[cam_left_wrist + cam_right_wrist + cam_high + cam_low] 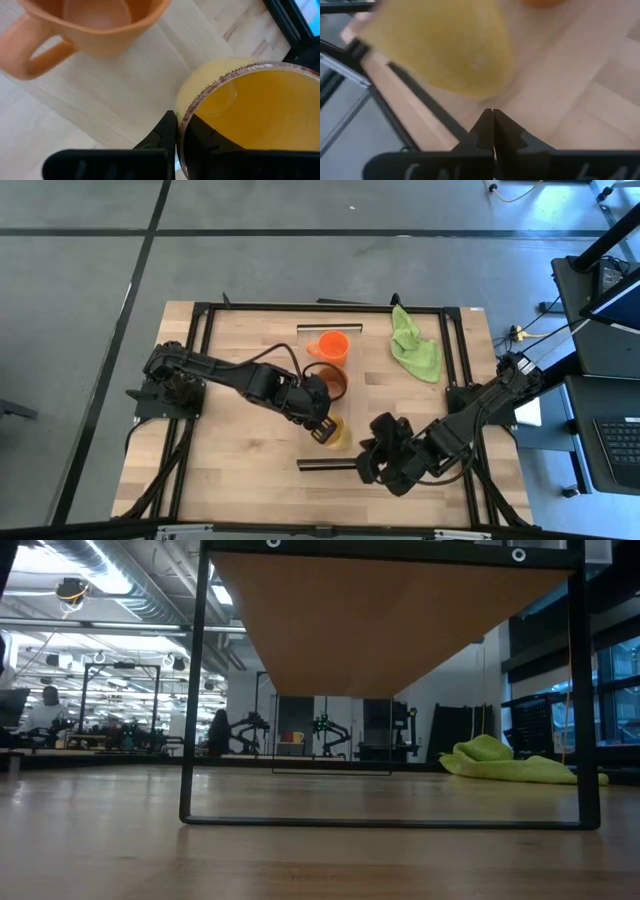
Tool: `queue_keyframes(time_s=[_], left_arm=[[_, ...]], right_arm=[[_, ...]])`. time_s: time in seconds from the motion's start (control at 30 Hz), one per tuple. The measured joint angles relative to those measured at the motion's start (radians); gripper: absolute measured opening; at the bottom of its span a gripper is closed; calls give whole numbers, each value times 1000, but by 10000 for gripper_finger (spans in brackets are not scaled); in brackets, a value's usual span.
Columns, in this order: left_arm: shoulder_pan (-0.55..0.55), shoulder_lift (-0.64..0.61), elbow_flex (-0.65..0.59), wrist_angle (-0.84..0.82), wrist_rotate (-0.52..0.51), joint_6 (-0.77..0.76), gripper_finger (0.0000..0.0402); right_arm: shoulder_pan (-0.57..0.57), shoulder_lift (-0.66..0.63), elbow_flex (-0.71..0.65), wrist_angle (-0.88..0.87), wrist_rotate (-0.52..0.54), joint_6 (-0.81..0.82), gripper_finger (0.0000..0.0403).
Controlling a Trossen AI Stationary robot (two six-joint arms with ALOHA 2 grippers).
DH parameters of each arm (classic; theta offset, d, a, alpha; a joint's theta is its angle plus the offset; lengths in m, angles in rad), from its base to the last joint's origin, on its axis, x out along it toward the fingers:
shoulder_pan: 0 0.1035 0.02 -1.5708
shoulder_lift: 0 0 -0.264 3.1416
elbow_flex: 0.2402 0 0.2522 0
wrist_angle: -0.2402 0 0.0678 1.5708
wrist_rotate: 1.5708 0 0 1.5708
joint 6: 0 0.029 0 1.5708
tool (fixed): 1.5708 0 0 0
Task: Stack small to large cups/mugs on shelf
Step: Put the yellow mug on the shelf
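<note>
The shelf (318, 405) is a pale board raised on a dark frame; the low view shows its underside (390, 620). On it stand the bright orange mug (334, 346) at the far end and the brown-orange mug (331, 378) just nearer, also in the left wrist view (95, 20). My left gripper (325, 427) is shut on the yellow-orange mug (339, 433) over the shelf's near half. My right gripper (375, 452) is shut and empty, just right of the shelf's near end, with the yellow-orange mug (450, 50) ahead of it. My left gripper pinches the yellow-orange mug's rim (186, 116), one finger (162, 132) outside the wall and the other (202, 137) inside the mouth. The fingers come from the table's left, slanting down. The mug's mouth faces up over the shelf; whether its base rests on the board I cannot tell.
A green cloth (414, 345) lies on the tabletop at the far right, also in the low view (505, 762). The shelf's dark frame legs (186, 690) stand on the table. Black rails (205, 380) run along the table's left and right sides.
</note>
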Motion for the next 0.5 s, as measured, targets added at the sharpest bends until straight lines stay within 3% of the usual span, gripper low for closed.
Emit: queue_keyframes(time_s=[0.5], left_arm=[[8, 0, 0, -41, 5, -3, 8]], right_arm=[[-22, 0, -1, 47, -9, -72, 0]])
